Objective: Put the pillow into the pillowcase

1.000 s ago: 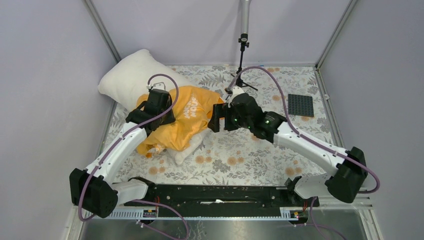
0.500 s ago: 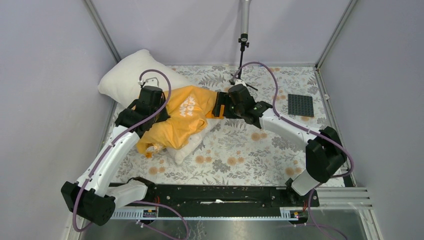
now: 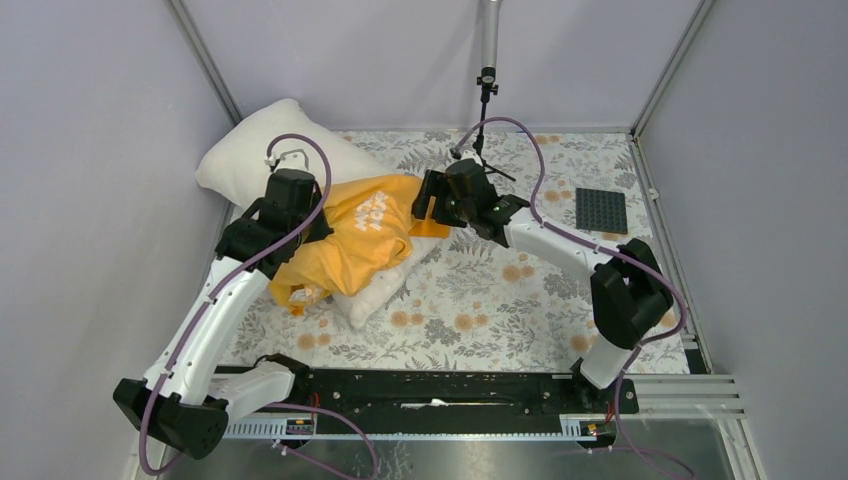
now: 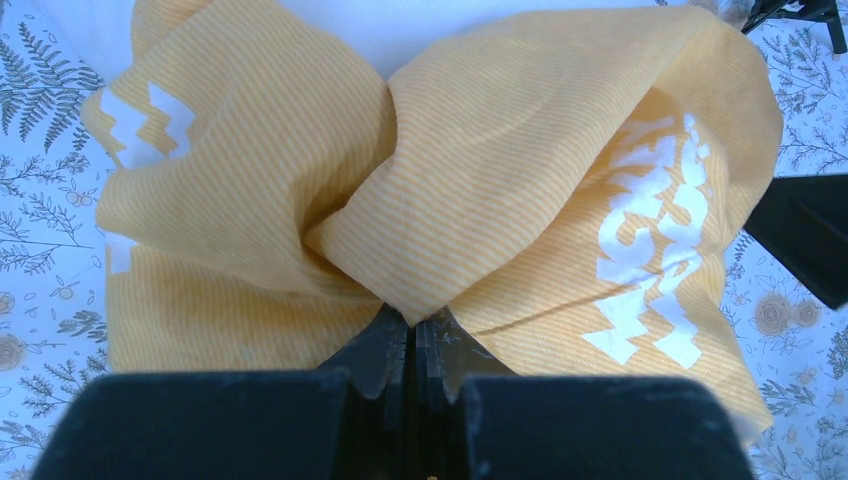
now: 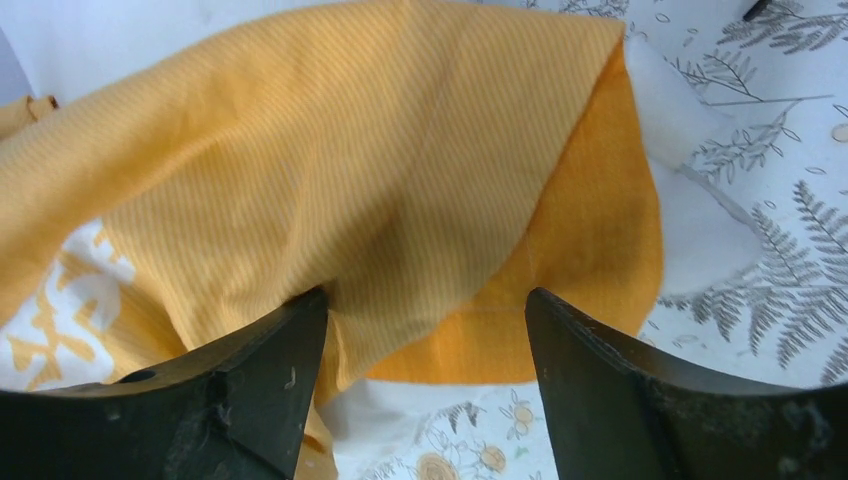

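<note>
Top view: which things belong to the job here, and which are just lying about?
In the job: pillow, pillowcase, left tool pinching the pillowcase, right tool open at its edge.
Lying about: dark studded plate, tripod stand at the back.

The pillowcase [image 4: 520, 200] is yellow-orange cloth, woven with very thin stripes, matt and crumpled. Its white letters look flat and printed on. The pillow [image 3: 255, 145] is soft white cloth, matt, with small wrinkles. The desk [image 3: 480, 300] has a smooth, dull cover printed with flowers and ferns. The left gripper [image 4: 412, 350] and the right gripper [image 5: 425, 300] have jaws of black plastic, dull and a bit scratched. The left arm [image 3: 215, 315] and the right arm [image 3: 550, 240] wear white plastic shells that shine a little. Near the far right corner of the desk lies a black plate [image 3: 601, 210], matt and bumpy.
</note>
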Motion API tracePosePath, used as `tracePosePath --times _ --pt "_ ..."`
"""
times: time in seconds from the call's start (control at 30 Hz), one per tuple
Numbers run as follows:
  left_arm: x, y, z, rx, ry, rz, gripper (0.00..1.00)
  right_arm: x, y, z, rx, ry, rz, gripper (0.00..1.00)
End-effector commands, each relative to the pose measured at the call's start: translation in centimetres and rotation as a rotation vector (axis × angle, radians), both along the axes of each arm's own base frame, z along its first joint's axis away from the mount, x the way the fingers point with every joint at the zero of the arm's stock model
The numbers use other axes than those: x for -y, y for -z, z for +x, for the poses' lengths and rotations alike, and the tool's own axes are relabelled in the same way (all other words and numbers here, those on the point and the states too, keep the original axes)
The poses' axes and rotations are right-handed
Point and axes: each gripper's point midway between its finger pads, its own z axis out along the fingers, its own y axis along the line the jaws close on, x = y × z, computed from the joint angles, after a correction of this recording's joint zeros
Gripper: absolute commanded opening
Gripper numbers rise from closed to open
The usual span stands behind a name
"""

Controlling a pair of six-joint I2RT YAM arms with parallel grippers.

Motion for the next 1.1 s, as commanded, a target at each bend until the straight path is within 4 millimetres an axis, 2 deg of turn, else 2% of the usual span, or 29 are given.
tracePosePath --times 0.0,0.07,0.13,0.27,0.3,0.33,0.43,0.53,0.57,0.67,0.77,0.93,1.07 --pt "-0.2 -3.5 0.3 0.100 0.003 -0.022 0.00 -2.4 -2.2 1.7 0.036 0.001 0.079 0.77" --pt "-0.2 -3.7 0.1 0.102 0.007 -0.024 0.00 -2.6 -2.4 2.0 0.040 0.009 0.082 0.72" --pt "-0.1 -4.0 0.1 0.105 0.012 -0.027 0.00 -2.5 -2.4 2.0 0.041 0.012 0.079 0.60" --pt "0.6 -4.9 0.0 0.117 0.058 -0.042 0.00 -1.2 -3.3 1.8 0.054 0.042 0.036 0.13" --pt "0.8 -5.1 0.0 0.120 0.075 -0.049 0.00 -0.5 -4.0 1.6 0.065 0.054 0.025 0.04" --pt "1.1 -5.5 0.0 0.126 0.091 -0.056 0.00 0.2 -4.8 1.6 0.084 0.072 0.008 0.00" --pt "2.2 -7.0 -0.2 0.155 0.157 -0.085 0.00 2.8 -8.1 0.7 0.151 0.111 -0.029 0.00" --pt "3.5 -9.4 -0.5 0.204 0.234 -0.128 0.00 5.9 -12.4 -0.8 0.230 0.158 -0.047 0.00" --pt "4.2 -10.4 -0.8 0.229 0.278 -0.154 0.00 7.0 -14.0 -1.4 0.260 0.173 -0.047 0.00" --pt "8.2 -13.9 -2.5 0.327 0.511 -0.293 0.00 10.6 -18.4 -3.4 0.350 0.232 -0.047 0.00" --pt "10.8 -16.2 -3.9 0.364 0.653 -0.402 0.00 14.3 -23.7 -6.1 0.456 0.284 -0.008 0.00" --pt "14.3 -18.1 -5.1 0.390 0.771 -0.452 0.00 19.4 -30.5 -9.7 0.585 0.352 0.011 0.00" --pt "18.9 -16.9 -5.0 0.337 0.818 -0.433 0.00 22.6 -34.9 -12.1 0.674 0.393 0.011 0.00"
